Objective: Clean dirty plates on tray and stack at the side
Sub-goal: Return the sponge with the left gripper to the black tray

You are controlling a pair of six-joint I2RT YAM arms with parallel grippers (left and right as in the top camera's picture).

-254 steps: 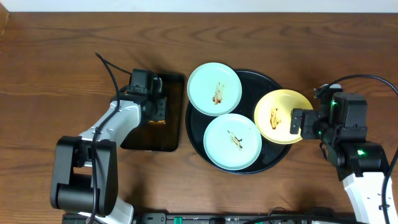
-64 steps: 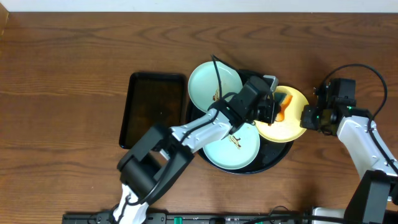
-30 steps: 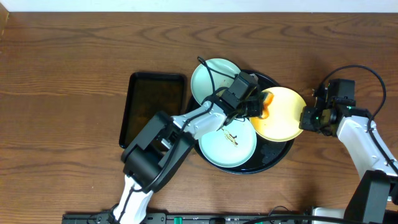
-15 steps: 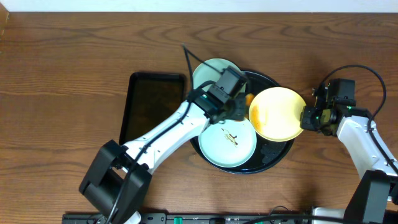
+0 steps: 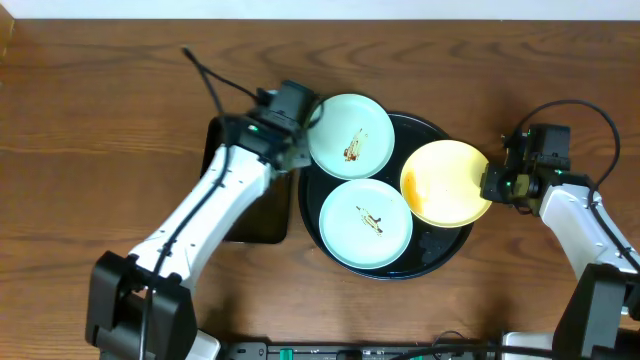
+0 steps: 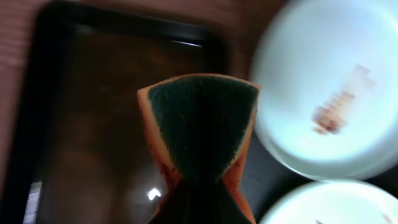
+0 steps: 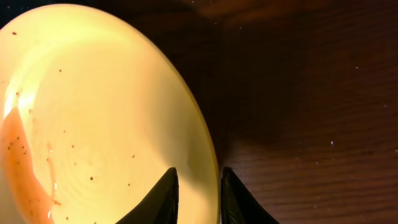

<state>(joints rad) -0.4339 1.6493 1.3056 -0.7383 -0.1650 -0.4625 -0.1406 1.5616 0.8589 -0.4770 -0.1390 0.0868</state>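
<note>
Two mint-green plates (image 5: 350, 138) (image 5: 366, 222) with brown smears lie on the round black tray (image 5: 436, 248). A yellow plate (image 5: 445, 183) (image 7: 93, 124), with a faint orange smear, rests on the tray's right side. My right gripper (image 5: 490, 186) (image 7: 198, 186) is open, its jaws slightly apart astride the yellow plate's right rim. My left gripper (image 5: 287, 118) is shut on a sponge (image 6: 199, 130) with an orange body and green face, above the right edge of the rectangular tray (image 6: 93, 124). One mint plate (image 6: 329, 106) shows to the sponge's right.
The rectangular dark tray (image 5: 240, 220) lies left of the round tray. Bare brown table (image 5: 100, 130) stretches to the left and along the back. The left arm's cable (image 5: 210, 80) loops above the tray's far corner.
My left arm has swung left with the sponge, off the yellow plate to above the rectangular tray. My right jaws have narrowed at the yellow plate's rim. The plates have stayed put.
</note>
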